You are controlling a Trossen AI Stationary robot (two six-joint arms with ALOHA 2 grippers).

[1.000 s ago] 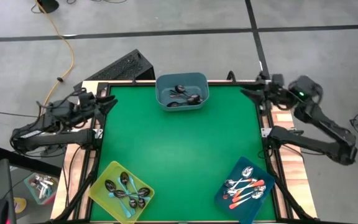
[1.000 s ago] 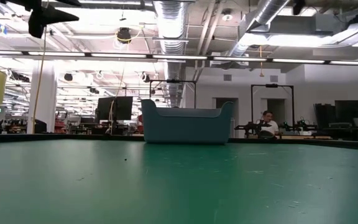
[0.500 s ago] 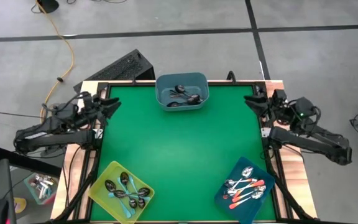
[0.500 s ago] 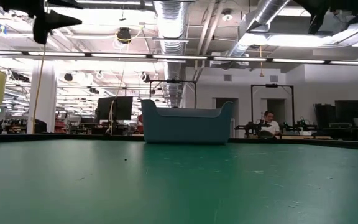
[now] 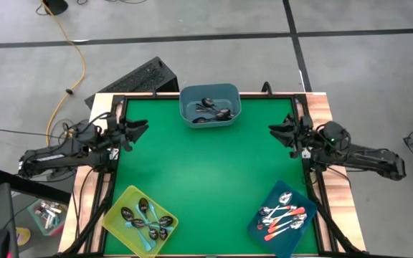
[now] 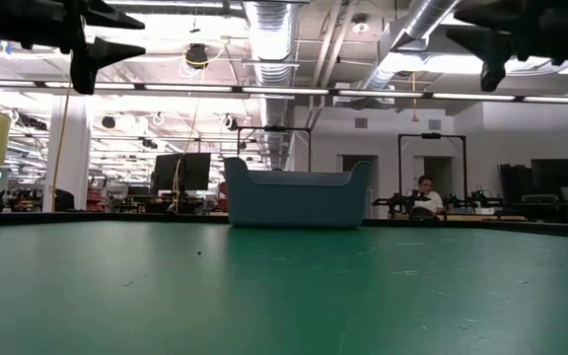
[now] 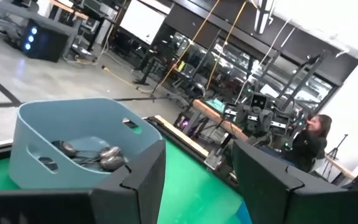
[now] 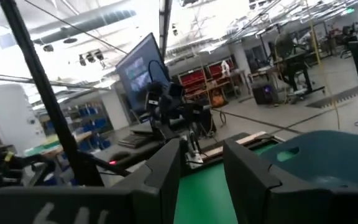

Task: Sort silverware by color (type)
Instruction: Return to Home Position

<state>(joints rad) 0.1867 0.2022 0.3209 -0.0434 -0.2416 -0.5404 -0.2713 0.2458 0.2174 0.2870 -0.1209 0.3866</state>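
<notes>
1. Silverware (image 5: 284, 215) lies in three bins, and I see none loose on the green table (image 5: 206, 165). Dark spoons (image 5: 212, 110) are in the grey-blue bin (image 5: 209, 88) at 12 o'clock. Teal-handled spoons (image 5: 145, 218) are in the yellow bin (image 5: 117, 203) at 7 o'clock. Orange-handled spoons sit in the dark blue bin (image 5: 264, 204) at 5 o'clock.
2. The left gripper (image 5: 139, 130) hangs over the table's 9 o'clock edge, fingers apart with nothing between them. The right gripper (image 5: 278, 135) is over the 3 o'clock edge, likewise spread and empty.
3. Sorting looks finished, so the step in hand is to bring both arms home. No grip is needed, and the fingers can be left as they are.
4. Ease each arm down and inward on its own side. Do it at height: the low view shows both grippers well above the table.
5. The main risk is a clipped rim. Both grippers are nearest the grey-blue bin, and a knock could spill sorted spoons. The dark blue and yellow bins are farther from both.
6. Move slowly and evenly, and stop with each gripper held over the table, inside its frame.
</notes>
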